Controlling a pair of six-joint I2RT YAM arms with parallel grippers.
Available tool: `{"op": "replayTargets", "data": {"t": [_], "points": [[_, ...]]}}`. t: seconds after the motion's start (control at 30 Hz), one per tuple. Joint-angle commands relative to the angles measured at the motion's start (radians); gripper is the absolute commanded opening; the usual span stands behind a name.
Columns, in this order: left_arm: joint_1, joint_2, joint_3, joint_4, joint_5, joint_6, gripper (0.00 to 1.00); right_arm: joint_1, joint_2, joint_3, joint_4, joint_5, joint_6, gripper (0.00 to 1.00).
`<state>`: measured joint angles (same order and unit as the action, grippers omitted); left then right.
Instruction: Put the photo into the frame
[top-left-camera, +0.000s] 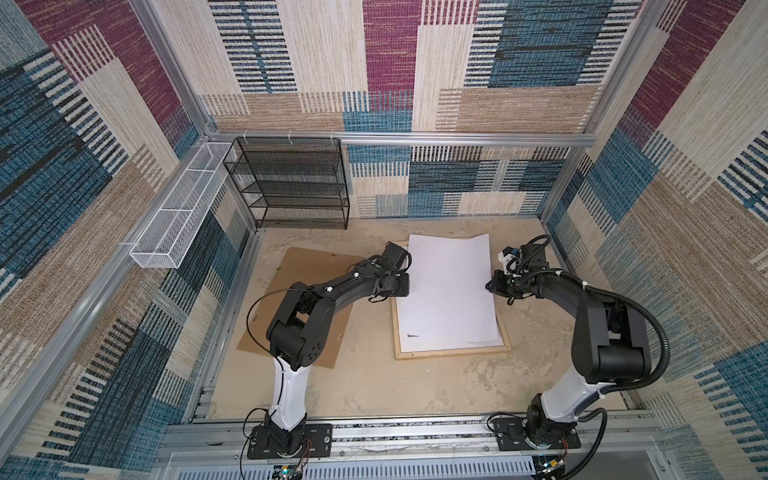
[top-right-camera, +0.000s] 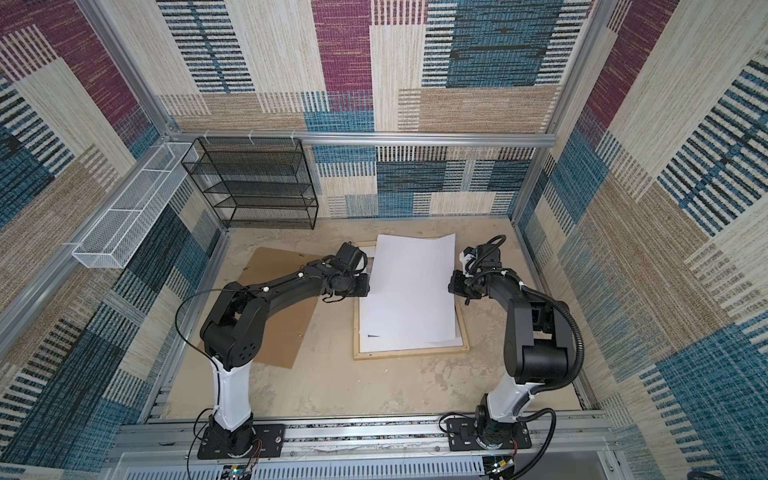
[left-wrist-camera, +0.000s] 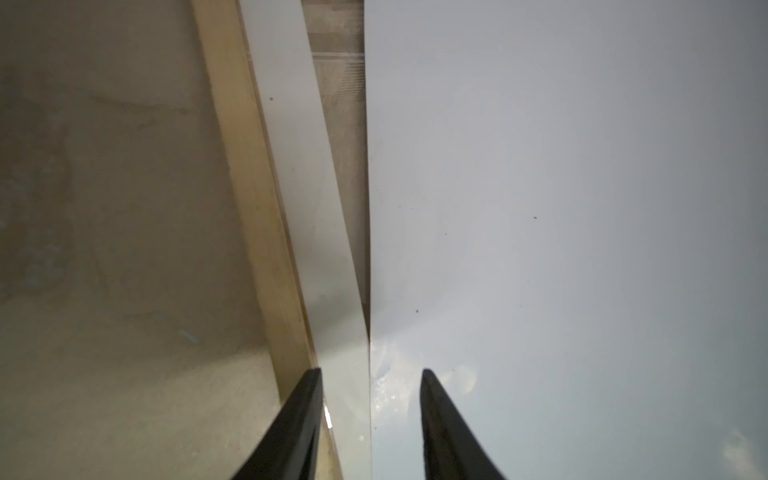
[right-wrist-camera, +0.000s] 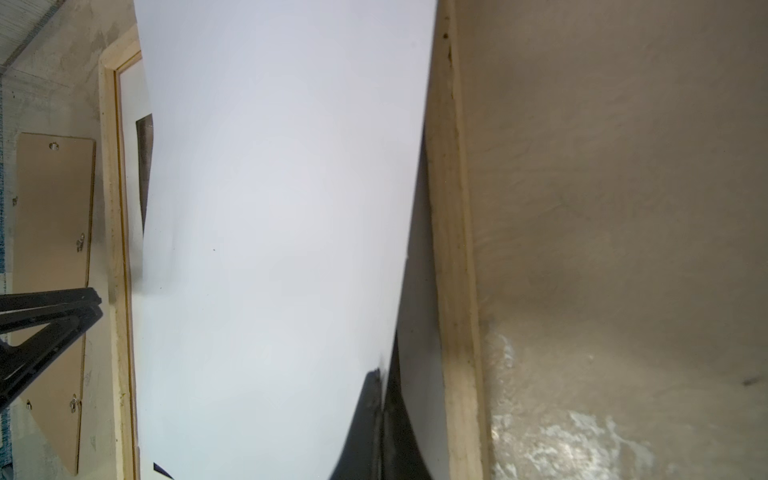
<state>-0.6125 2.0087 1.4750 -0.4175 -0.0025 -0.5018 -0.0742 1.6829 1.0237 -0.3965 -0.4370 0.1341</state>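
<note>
The photo (top-left-camera: 449, 291) (top-right-camera: 411, 291) lies white back up, slightly askew over the frame (top-left-camera: 453, 353) (top-right-camera: 411, 354), with its far corner curling up. My left gripper (top-left-camera: 405, 286) (top-right-camera: 368, 286) sits at the photo's left edge. In the left wrist view its jaws stand apart (left-wrist-camera: 370, 372), and the photo's edge (left-wrist-camera: 540, 208) runs between them above the frame rail (left-wrist-camera: 249, 166). My right gripper (top-left-camera: 490, 286) (top-right-camera: 451, 286) is shut (right-wrist-camera: 384, 370) on the photo's right edge (right-wrist-camera: 270, 208), just inside the frame rail (right-wrist-camera: 453, 249). The printed side is hidden.
A white mat (top-left-camera: 436, 347) (left-wrist-camera: 299, 166) lies inside the frame under the photo. A brown backing board (top-left-camera: 257, 332) (right-wrist-camera: 50, 208) lies flat to the left, under my left arm. A black mesh shelf (top-left-camera: 291, 183) and a white wire basket (top-left-camera: 178, 208) hang at the back left.
</note>
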Motion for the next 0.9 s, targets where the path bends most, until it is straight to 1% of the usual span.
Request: {"op": "replayTargets", "data": {"t": [0.0,0.1,0.2,0.37,0.57,0.7,0.87], "points": [[0.002,-0.028,0.025,-0.095,-0.145,-0.018,0.44,0.001,0.009,0.000,0.028,-0.007,-0.013,0.00],[0.008,-0.052,0.023,-0.144,-0.246,-0.039,0.45,0.002,0.012,-0.002,0.034,-0.040,-0.022,0.00],[0.020,-0.057,0.022,-0.168,-0.287,-0.044,0.45,0.006,0.016,0.004,0.028,-0.044,-0.042,0.00],[0.040,-0.053,0.022,-0.194,-0.278,-0.041,0.45,0.011,0.057,0.061,-0.036,0.026,-0.100,0.00],[0.043,-0.049,0.041,-0.220,-0.267,-0.017,0.45,0.013,0.111,0.123,-0.107,0.079,-0.221,0.00],[0.046,-0.045,0.061,-0.240,-0.271,-0.006,0.45,0.024,0.127,0.150,-0.151,0.087,-0.301,0.00],[0.049,-0.042,0.071,-0.248,-0.268,-0.007,0.45,0.038,0.095,0.146,-0.154,0.062,-0.349,0.00]]}}
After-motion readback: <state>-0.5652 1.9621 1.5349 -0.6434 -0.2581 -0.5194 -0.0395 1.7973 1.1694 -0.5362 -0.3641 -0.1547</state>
